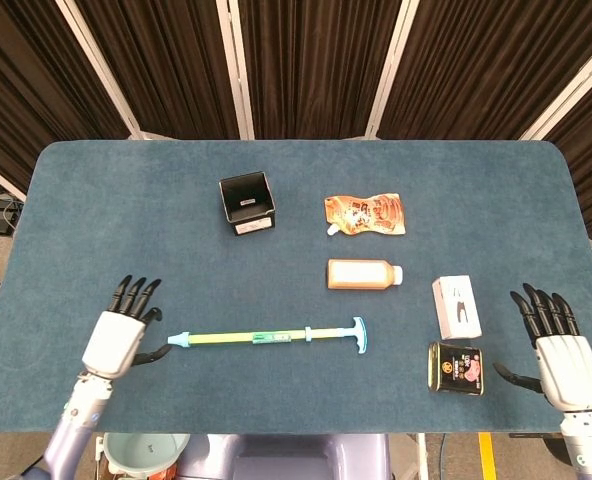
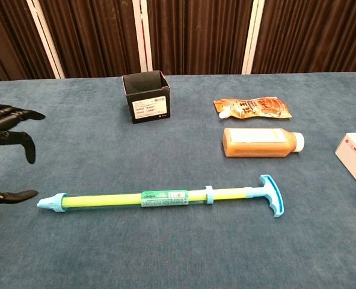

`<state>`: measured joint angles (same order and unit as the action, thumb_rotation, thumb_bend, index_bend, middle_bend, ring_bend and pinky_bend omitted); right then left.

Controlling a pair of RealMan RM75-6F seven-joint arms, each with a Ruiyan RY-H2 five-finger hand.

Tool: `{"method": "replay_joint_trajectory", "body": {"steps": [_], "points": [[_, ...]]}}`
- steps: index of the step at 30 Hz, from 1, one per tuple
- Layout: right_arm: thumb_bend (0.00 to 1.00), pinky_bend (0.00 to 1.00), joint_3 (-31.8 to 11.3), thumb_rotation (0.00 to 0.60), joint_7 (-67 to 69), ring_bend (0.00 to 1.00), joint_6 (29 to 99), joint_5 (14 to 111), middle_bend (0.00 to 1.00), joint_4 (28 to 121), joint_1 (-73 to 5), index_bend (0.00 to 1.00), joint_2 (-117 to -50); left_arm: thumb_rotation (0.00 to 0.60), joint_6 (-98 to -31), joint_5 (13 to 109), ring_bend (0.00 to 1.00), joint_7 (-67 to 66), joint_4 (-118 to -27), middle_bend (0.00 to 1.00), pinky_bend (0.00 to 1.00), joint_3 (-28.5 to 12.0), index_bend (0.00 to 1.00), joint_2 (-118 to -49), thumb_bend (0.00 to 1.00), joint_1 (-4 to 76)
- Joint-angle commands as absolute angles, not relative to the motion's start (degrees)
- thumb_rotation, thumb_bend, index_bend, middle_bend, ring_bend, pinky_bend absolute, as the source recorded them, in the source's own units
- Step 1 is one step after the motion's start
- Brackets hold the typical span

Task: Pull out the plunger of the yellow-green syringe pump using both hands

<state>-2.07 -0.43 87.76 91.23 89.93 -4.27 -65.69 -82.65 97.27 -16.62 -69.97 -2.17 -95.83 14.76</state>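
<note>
Judging progress, we saw nothing done: the yellow-green syringe pump (image 1: 266, 338) lay ungrasped on the blue worktop (image 1: 126, 220), our left hand (image 1: 116, 340) beside its tip, right hand (image 1: 561, 360) well apart, both fingers spread, empty.

The pump (image 2: 160, 197) is yellow-green with light blue ends. The bench (image 1: 96, 200) is dark blue. The box (image 1: 247, 203) is black, the bottle (image 1: 364, 273) orange, and the tin (image 1: 455, 367) maybe gold and black.
</note>
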Motion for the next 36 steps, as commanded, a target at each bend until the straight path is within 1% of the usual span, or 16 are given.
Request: {"method": "replay_joint_trajectory", "body": {"steps": [1, 5, 9, 18, 20, 23, 30, 33, 36], "points": [[0.0, 0.02, -2.2, 0.6, -0.18, 0.0, 87.54, 90.96, 0.0, 89.9, -4.35, 0.06, -65.48, 0.6, -81.11, 96.84, 0.06, -17.93, -68.02, 0.09, 0.01, -2.27, 0.47, -97.95, 0.13, 15.92], [0.0, 0.02, -3.06, 0.6, -0.83, 0.0, 88.1, 90.15, 0.0, 89.34, -4.35, 0.02, -65.92, 0.6, -78.78, 96.48, 0.06, -19.78, -65.55, 0.09, 0.01, -2.42, 0.45, -100.24, 0.13, 17.52], [0.0, 0.02, -3.04, 0.6, 0.35, 0.0, 88.35, 90.52, 0.0, 89.01, -4.36, 0.0, -66.04, 0.6, -77.05, 95.9, 0.06, -20.47, -63.89, 0.09, 0.01, -2.54, 0.44, -102.21, 0.13, 18.71], [0.0, 0.02, -3.07, 0.6, -0.36, 0.0, 87.75, 89.93, 0.0, 88.72, -4.43, 0.0, -66.21, 0.6, -72.83, 94.68, 0.06, -20.41, -61.52, 0.09, 0.01, -1.84, 0.48, -105.21, 0.15, 20.94], [0.0, 0.02, -3.18, 0.6, -0.36, 0.0, 87.75, 89.74, 0.0, 88.71, -4.43, 0.0, -66.22, 0.6, -72.52, 94.71, 0.06, -20.46, -61.31, 0.09, 0.01, -1.65, 0.5, -105.48, 0.18, 21.24], [0.0, 0.02, -3.31, 0.6, -0.39, 0.0, 87.62, 89.38, 0.0, 88.62, -4.43, 0.0, -66.22, 0.6, -72.73, 94.85, 0.06, -20.0, -61.16, 0.1, 0.01, -1.42, 0.55, -105.76, 0.25, 21.52], [0.0, 0.02, -3.32, 0.6, -1.32, 0.0, 87.11, 88.97, 0.0, 88.5, -4.55, 0.0, -66.56, 0.6, -73.22, 95.49, 0.06, -18.36, -61.55, 0.11, 0.01, -0.42, 0.58, -105.43, 0.4, 21.97], [0.0, 0.02, -3.21, 0.6, -2.22, 0.0, 86.5, 88.68, 0.0, 88.44, -4.69, 0.01, -66.92, 0.6, -73.59, 95.96, 0.08, -17.65, -62.07, 0.14, 0.02, 0.08, 0.6, -105.19, 0.44, 22.15], [0.0, 0.02, -2.87, 0.6, -3.64, 0.0, 85.41, 88.53, 0.0, 88.39, -5.01, 0.03, -67.41, 0.6, -74.53, 96.66, 0.13, -16.73, -62.53, 0.21, 0.07, 0.5, 0.65, -105.24, 0.49, 22.24]]}}
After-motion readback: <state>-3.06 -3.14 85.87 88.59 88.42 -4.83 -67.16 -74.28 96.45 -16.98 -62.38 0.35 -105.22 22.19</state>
